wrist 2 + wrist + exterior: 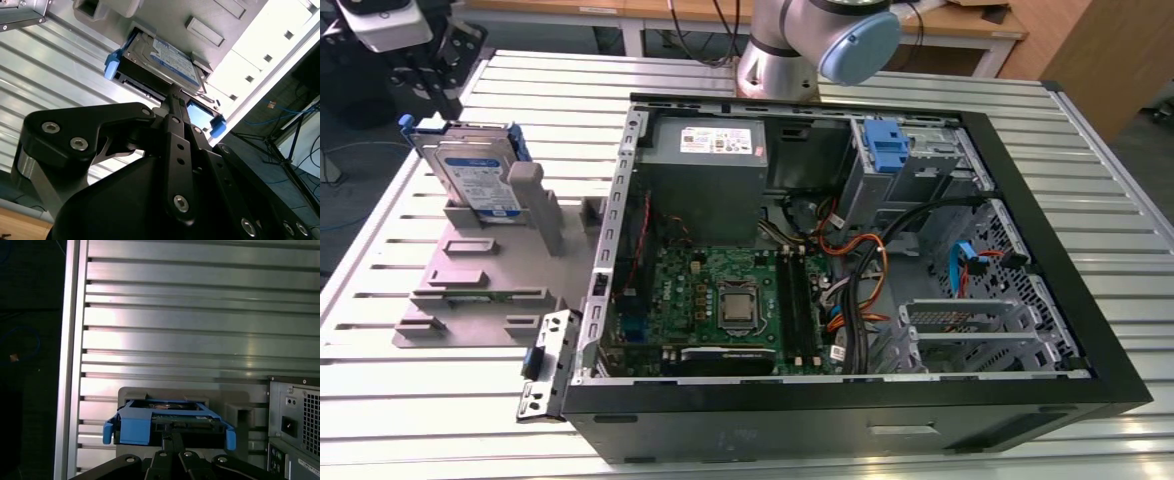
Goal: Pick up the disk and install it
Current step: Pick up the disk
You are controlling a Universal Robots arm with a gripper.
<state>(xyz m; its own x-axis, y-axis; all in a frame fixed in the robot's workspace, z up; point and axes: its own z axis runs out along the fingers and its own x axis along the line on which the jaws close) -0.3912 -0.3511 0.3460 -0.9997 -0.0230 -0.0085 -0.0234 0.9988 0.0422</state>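
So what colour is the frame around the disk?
Blue. The frame shows best in the first wrist view.

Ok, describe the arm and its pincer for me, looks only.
In the exterior view the arm is a rounded silver-grey tube with a pale blue round cap on its joint. In the second wrist view the pincer is matt black: flat angular link plates dotted with silver screw heads, plus a bare metal cylinder at one side.

The silver-grey robot arm [781,40] wears a pale blue round joint cap [861,45], while its gripper [174,94] shows matte black linkage bars studded with silver screws.
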